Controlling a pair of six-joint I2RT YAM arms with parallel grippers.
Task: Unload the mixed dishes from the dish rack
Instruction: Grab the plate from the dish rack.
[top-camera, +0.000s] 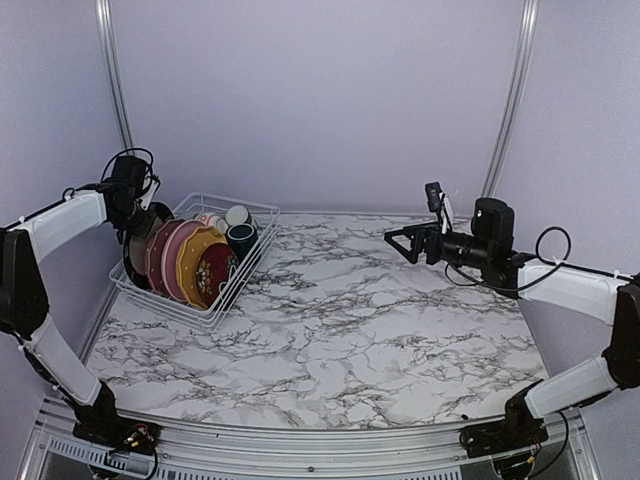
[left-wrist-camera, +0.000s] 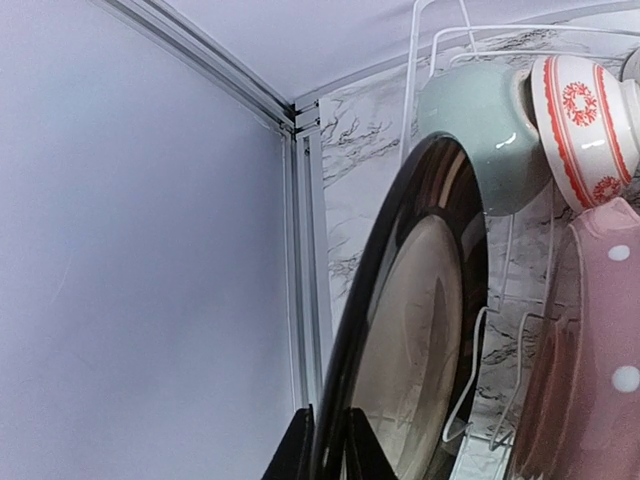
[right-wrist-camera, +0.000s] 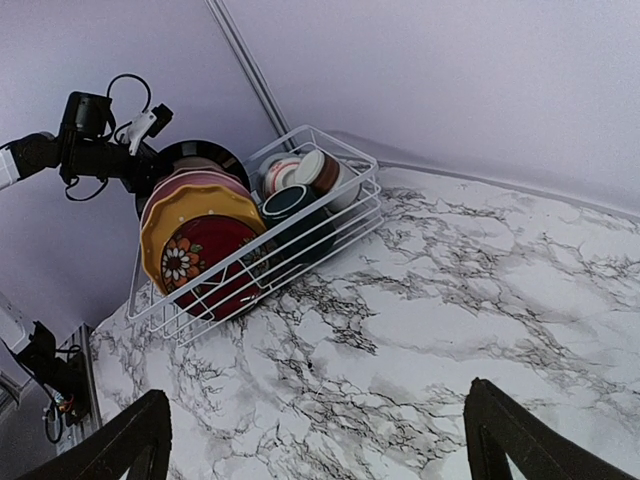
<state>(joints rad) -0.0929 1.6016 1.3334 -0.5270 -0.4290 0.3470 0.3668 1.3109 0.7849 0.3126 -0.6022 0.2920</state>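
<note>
The white wire dish rack (top-camera: 213, 318) stands at the table's far left. Standing on edge in it are a black plate (top-camera: 131, 256), a pink dotted plate (top-camera: 160, 255), a scalloped orange-yellow plate (top-camera: 193, 252) and a dark red floral plate (top-camera: 215, 270). A dark teal mug (top-camera: 241, 238) and pale cups (top-camera: 237, 215) sit behind them. My left gripper (top-camera: 141, 214) is shut on the black plate's upper rim (left-wrist-camera: 420, 330), one finger on each face (left-wrist-camera: 330, 455). A pale green bowl (left-wrist-camera: 480, 130) lies beyond it. My right gripper (top-camera: 400, 240) is open and empty above the table (right-wrist-camera: 320, 440).
The rack (right-wrist-camera: 330, 235) sits near the back left corner, close to the purple wall and a metal frame post (left-wrist-camera: 300, 250). A red-patterned cup (left-wrist-camera: 585, 115) leans by the green bowl. Marble tabletop (top-camera: 380, 330) stretches right of the rack.
</note>
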